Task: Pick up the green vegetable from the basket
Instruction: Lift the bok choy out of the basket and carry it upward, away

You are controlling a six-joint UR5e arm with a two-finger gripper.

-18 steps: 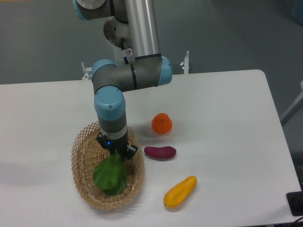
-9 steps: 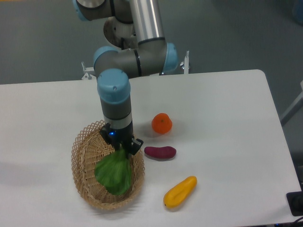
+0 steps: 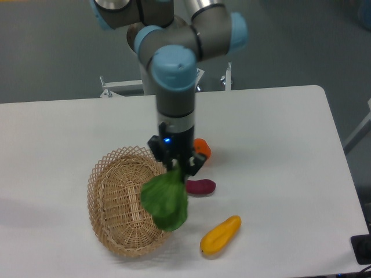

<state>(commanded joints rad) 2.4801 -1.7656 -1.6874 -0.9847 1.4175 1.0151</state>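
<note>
On the white worktop (image 3: 278, 127) sits the woven basket (image 3: 116, 202), with nothing visible inside it. The green vegetable (image 3: 166, 200) hangs above the basket's right rim, leaves drooping, so it seems light and floppy. The stem end looks the firmest place to hold, and there the pincer (image 3: 177, 169) is clamped on it.

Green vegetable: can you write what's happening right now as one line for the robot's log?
phase: lift | gripper: jaws shut on green vegetable | vegetable: hanging over basket right rim | basket: nothing inside
</note>
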